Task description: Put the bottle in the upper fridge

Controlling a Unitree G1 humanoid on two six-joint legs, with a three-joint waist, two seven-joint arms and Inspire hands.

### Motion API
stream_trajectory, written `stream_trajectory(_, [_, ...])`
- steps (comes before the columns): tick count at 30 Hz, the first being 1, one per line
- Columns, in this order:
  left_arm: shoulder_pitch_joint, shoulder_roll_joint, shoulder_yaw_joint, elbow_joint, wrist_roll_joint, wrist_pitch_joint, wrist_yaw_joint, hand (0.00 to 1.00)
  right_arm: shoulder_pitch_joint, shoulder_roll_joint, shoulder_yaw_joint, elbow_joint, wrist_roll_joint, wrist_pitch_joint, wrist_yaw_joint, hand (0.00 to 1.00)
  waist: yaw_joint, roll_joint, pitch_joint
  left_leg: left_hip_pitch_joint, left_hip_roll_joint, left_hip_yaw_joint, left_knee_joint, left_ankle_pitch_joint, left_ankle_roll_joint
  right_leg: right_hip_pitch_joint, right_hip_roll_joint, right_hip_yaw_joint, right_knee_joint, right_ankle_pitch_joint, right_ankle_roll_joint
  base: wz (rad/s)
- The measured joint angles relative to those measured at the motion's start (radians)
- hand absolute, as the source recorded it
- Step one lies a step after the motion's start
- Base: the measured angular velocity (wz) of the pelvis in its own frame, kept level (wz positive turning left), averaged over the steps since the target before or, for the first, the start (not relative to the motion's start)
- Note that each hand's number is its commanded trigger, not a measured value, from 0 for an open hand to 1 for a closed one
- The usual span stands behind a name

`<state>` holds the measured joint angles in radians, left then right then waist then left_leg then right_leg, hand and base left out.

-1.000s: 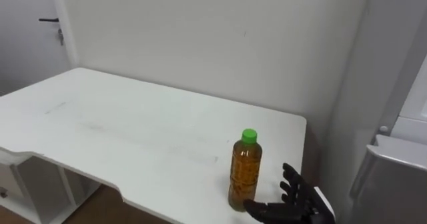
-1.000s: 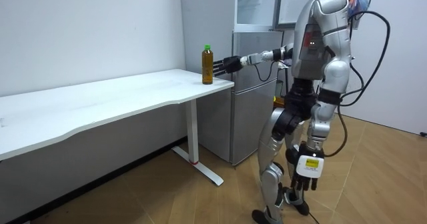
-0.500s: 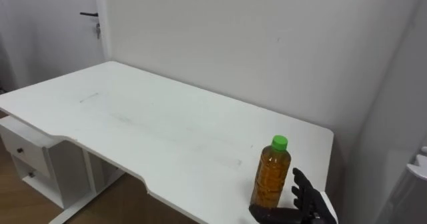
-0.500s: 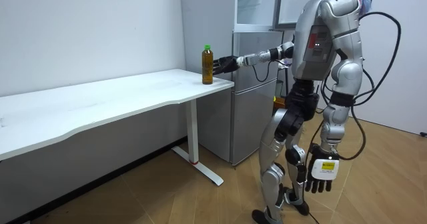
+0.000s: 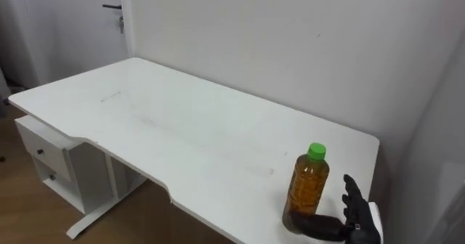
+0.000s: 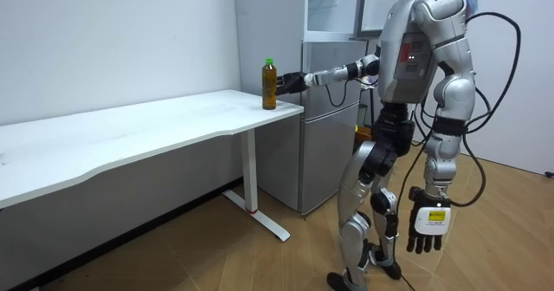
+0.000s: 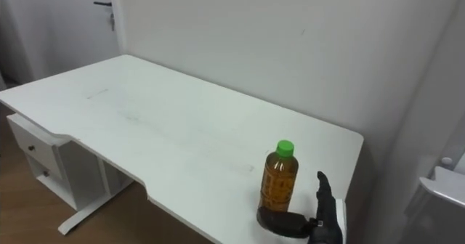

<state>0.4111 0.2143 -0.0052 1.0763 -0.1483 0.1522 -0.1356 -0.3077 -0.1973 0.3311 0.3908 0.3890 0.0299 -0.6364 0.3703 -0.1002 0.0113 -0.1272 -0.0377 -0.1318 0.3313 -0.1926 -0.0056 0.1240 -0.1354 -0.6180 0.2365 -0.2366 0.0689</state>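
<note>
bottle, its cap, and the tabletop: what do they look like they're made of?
Bottle: probably clear plastic, glossy; amber liquid shows through the wall.
Cap: opaque bright green, likely plastic, fairly matte.
Tabletop: smooth white with a low sheen, a thin slab with a rounded edge; looks like laminated board, though painted wood can't be ruled out.

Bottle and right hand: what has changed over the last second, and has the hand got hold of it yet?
The right hand has edged in on the bottle. Its thumb now lies against the bottle's base, with the fingers straight and apart from it, so there is no grasp yet. The left hand, hanging low, swung toward the room view's right. The eye views shifted with the camera. The bottle stays upright in the same spot on the table.
</note>
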Motion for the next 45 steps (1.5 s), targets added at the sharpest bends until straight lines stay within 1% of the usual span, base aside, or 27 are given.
stream_trajectory(3, [0.0, 0.002, 0.0, 0.0, -0.014, -0.003, 0.014, 0.0, -0.026, 0.0, 0.009, 0.013, 0.001, -0.011, -0.012, 0.0, 0.001, -0.004, 0.0031, 0.0, -0.001, -0.001, 0.0, 0.0, 0.0, 0.001, 0.0, 0.0, 0.0, 0.0, 0.0, 0.0])
stream_trajectory(4, [0.0, 0.003, 0.0, 0.0, -0.016, -0.005, 0.019, 0.0, -0.039, 0.0, 0.012, 0.026, 0.001, -0.02, -0.02, 0.0, 0.001, -0.006, 0.0037, 0.0, -0.001, -0.002, 0.0, 0.0, 0.0, 0.001, 0.0, -0.001, -0.001, 0.0, 0.0, 0.0])
stream_trajectory(7, [0.0, 0.004, 0.0, -0.001, -0.017, -0.008, 0.03, 0.0, -0.045, -0.002, 0.012, 0.036, 0.001, -0.033, -0.031, 0.0, -0.004, -0.006, 0.0044, -0.001, -0.005, -0.01, 0.003, 0.0, 0.0, 0.004, -0.001, -0.011, -0.007, 0.0, 0.0, 0.08])
stream_trajectory(15, [0.001, 0.005, 0.0, -0.015, -0.021, -0.008, 0.044, 0.0, -0.045, -0.004, 0.012, 0.037, 0.008, -0.034, -0.037, 0.0, -0.003, -0.003, 0.0054, -0.009, -0.007, -0.01, 0.006, 0.0, 0.001, 0.001, 0.0, -0.013, -0.014, 0.0, 0.0, 0.01])
stream_trajectory(18, [0.001, 0.006, 0.002, -0.027, -0.038, -0.01, 0.044, 0.0, -0.045, -0.01, 0.011, 0.037, 0.008, -0.039, -0.038, 0.0, 0.0, 0.0, 0.0041, -0.011, -0.007, -0.01, 0.005, 0.001, 0.001, -0.002, 0.0, -0.015, -0.014, 0.0, 0.0, 0.0])
stream_trajectory(25, [0.001, 0.006, 0.002, -0.038, -0.057, -0.022, 0.044, 0.0, -0.045, -0.019, 0.011, 0.033, 0.039, -0.055, -0.037, 0.0, 0.001, 0.008, -0.0026, -0.011, -0.007, -0.009, -0.002, 0.001, 0.001, -0.004, -0.001, -0.015, -0.014, 0.0, 0.0, 0.0])
stream_trajectory(29, [0.001, 0.006, 0.002, -0.039, -0.072, -0.023, 0.046, 0.0, -0.048, -0.02, 0.011, 0.033, 0.044, -0.061, -0.038, 0.0, 0.003, 0.01, -0.0024, -0.01, -0.007, -0.009, -0.005, 0.002, 0.001, -0.004, -0.001, -0.015, -0.014, 0.0, 0.0, 0.0])
stream_trajectory(31, [0.001, 0.006, 0.002, -0.039, -0.098, -0.023, 0.051, 0.0, -0.048, -0.024, 0.012, 0.033, 0.061, -0.062, -0.038, 0.0, 0.014, 0.012, -0.0007, -0.008, -0.007, -0.008, -0.007, 0.002, 0.001, -0.005, -0.001, -0.015, -0.015, 0.0, 0.0, 0.0])
stream_trajectory(34, [0.004, 0.007, 0.002, -0.041, -0.107, -0.027, 0.066, 0.0, -0.049, -0.029, 0.013, 0.033, 0.082, -0.062, -0.038, 0.0, 0.025, 0.013, 0.0, -0.008, -0.007, -0.01, -0.007, 0.002, 0.001, -0.004, -0.001, -0.015, -0.015, 0.0, 0.0, 0.0])
stream_trajectory(39, [0.019, 0.012, 0.002, -0.042, -0.133, -0.028, 0.068, 0.0, -0.05, -0.033, 0.025, 0.033, 0.086, -0.063, -0.039, 0.0, 0.028, 0.012, 0.0, -0.009, -0.008, -0.011, -0.008, 0.002, 0.001, -0.004, -0.001, -0.016, -0.016, 0.0, 0.0, 0.0])
stream_trajectory(45, [0.022, 0.03, 0.001, -0.054, -0.134, -0.028, 0.072, 0.0, -0.05, -0.039, 0.04, 0.033, 0.106, -0.063, -0.049, 0.0, 0.034, 0.013, 0.0009, -0.011, -0.008, -0.011, -0.006, 0.002, 0.001, -0.007, -0.001, -0.016, -0.016, 0.0, 0.0, 0.0])
